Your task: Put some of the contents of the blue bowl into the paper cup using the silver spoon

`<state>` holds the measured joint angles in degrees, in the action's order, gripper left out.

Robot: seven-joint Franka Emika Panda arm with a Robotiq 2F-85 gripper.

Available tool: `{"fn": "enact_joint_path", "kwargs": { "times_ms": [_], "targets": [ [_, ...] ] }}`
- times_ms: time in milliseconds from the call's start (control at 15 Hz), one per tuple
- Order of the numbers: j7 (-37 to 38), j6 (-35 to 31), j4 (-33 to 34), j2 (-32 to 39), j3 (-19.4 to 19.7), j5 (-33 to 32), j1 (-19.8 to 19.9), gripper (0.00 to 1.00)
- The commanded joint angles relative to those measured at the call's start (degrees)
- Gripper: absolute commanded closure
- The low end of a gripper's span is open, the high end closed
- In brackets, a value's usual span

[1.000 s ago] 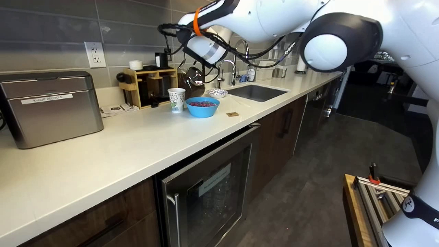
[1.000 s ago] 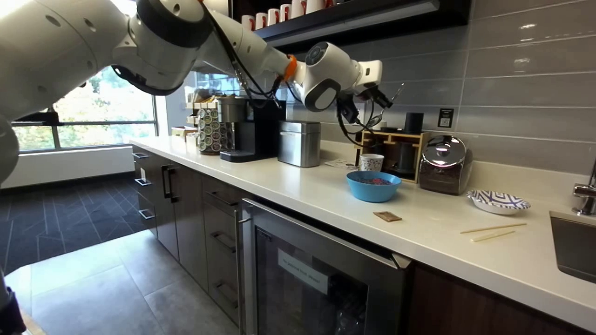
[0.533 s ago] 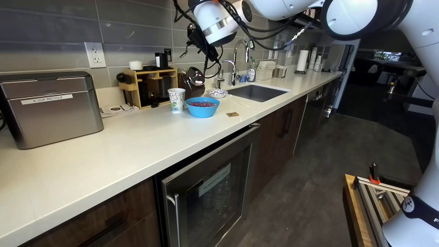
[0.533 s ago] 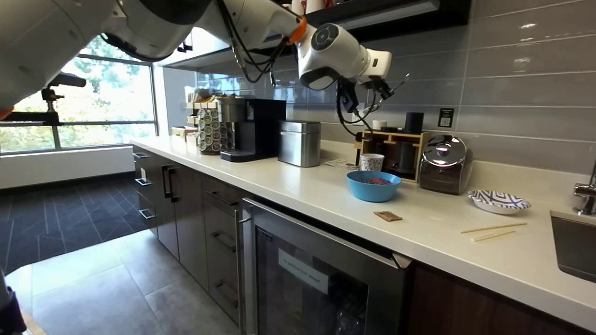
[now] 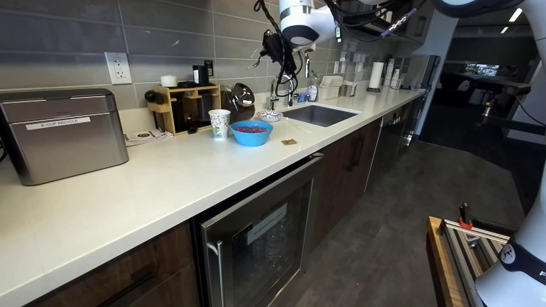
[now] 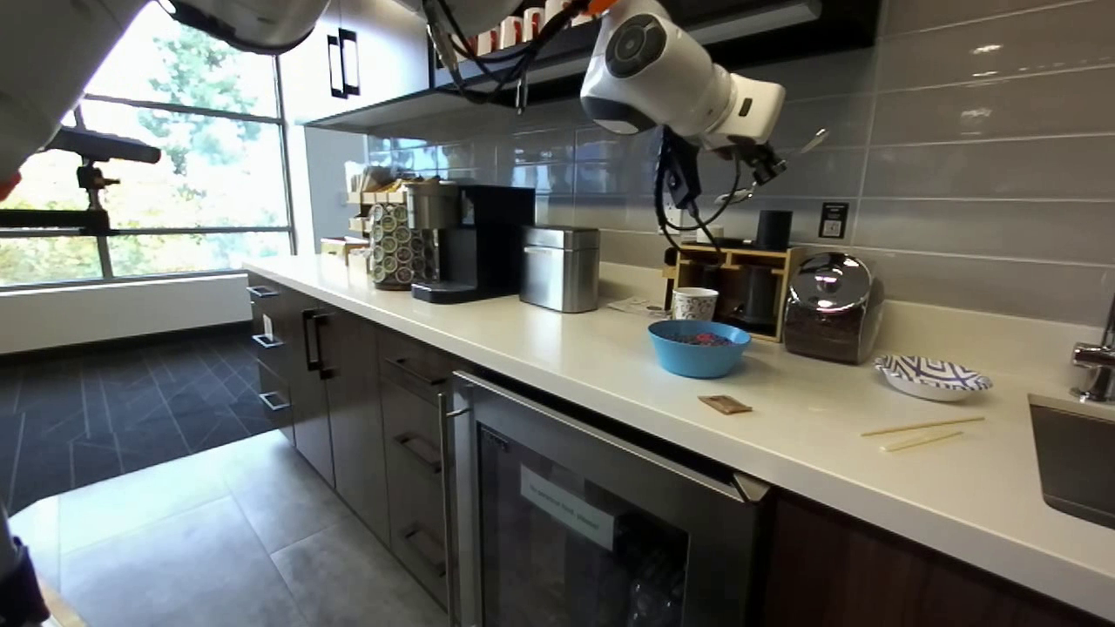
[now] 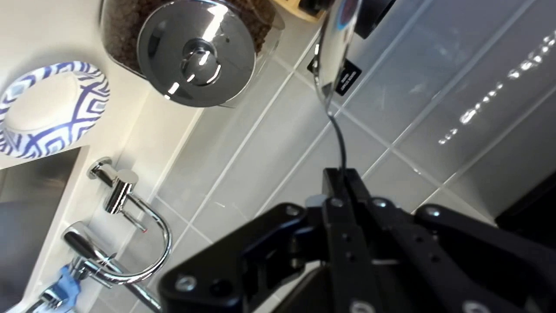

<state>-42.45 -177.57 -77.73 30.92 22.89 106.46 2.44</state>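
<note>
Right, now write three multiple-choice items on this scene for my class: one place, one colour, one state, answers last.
1. Where does the paper cup stand relative to the bowl?
A) inside it
B) next to it
C) underneath it

2. What colour is the bowl?
A) blue
B) yellow
C) green

3. What is the gripper doing with the spoon?
A) nothing, wide open
B) reaching toward it, open
C) holding it, shut

1 B: both exterior views show them close together on the counter.
2 A: its outer wall shows bright blue.
3 C: the wrist view shows it clamped on the handle.
</note>
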Motion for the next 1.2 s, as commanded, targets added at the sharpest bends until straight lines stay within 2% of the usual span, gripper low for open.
{"fn": "enact_joint_path", "kwargs": {
  "times_ms": [0, 200, 400, 533, 667, 733, 800, 1133],
  "targets": [
    [-8.7, 1.1, -8.4, -6.0, 0.8, 9.8, -0.7, 1.00],
    [-15.9, -0.3, -11.9, -7.5, 3.4, 17.6, -2.6, 1.00],
    [-26.1, 0.7, -13.3, -6.8, 9.1, 28.0, -5.9, 1.00],
    [-31.9, 1.5, -14.9, -6.1, 13.6, 34.6, -9.2, 1.00],
    [-39.9, 3.9, -15.4, -3.6, 22.1, 44.6, -14.9, 1.00],
    [-33.9, 1.0, -13.4, -4.5, 15.4, 37.6, -9.9, 1.00],
    [-35.0, 1.4, -13.9, -4.3, 16.8, 38.3, -10.8, 1.00],
    [-34.5, 1.4, -13.7, -4.3, 16.1, 37.7, -10.4, 1.00]
  ]
}}
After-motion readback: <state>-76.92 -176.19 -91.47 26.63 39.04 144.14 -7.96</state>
